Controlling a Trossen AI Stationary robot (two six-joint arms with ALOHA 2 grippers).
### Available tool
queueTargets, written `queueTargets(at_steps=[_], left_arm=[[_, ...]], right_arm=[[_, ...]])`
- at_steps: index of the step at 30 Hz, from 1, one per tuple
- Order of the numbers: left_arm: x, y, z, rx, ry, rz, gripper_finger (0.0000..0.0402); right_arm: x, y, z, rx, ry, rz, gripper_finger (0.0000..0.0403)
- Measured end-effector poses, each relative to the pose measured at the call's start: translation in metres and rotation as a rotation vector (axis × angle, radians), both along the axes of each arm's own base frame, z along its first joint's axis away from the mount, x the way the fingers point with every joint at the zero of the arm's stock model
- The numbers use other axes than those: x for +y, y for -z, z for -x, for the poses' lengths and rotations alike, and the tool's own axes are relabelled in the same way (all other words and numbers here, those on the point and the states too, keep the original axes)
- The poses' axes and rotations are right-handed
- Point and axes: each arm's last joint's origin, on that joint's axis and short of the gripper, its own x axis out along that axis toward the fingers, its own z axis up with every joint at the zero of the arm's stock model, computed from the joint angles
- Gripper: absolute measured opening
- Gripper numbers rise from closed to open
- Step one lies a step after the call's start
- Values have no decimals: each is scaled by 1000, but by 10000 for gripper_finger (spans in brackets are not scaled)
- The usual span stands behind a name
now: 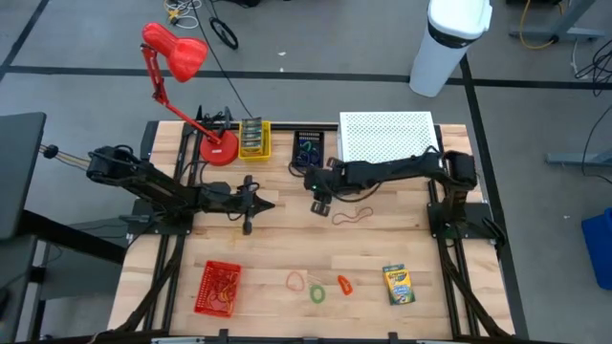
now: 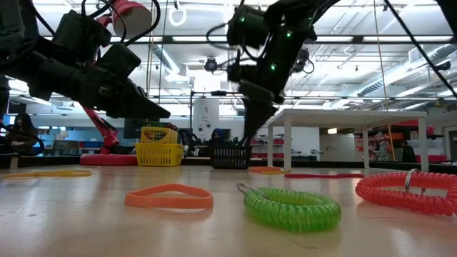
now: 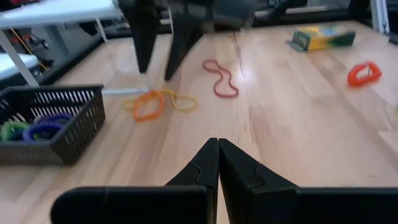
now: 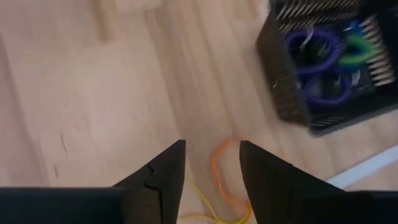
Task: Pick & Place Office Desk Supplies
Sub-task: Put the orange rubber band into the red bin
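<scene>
My right gripper hangs open over the table's middle, fingers slanting down. An orange rubber band and a yellow one lie flat on the wood just under it, and it holds nothing. Beside it stands a black basket with purple and green loops inside. My left gripper is shut and empty, left of centre. A red rubber band lies right of the right gripper. A crayon box, an orange loop, a green loop and an orange band lie near the front edge.
At the back stand a yellow basket with crayon boxes, a red desk lamp and a white perforated riser. A red basket sits at the front left. Bare wood lies between the two grippers and the front row of things.
</scene>
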Motion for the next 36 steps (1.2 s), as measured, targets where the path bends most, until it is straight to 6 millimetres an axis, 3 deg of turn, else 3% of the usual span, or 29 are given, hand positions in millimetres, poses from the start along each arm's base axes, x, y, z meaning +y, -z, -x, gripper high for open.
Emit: queueTargets(at_steps=[10, 36], left_arm=[[0, -1, 0, -15, -1, 6, 14], [0, -1, 0, -15, -2, 7, 14]], right_arm=[[-26, 16, -33, 241, -26, -6, 172], [-44, 46, -25, 263, -53, -83, 172]])
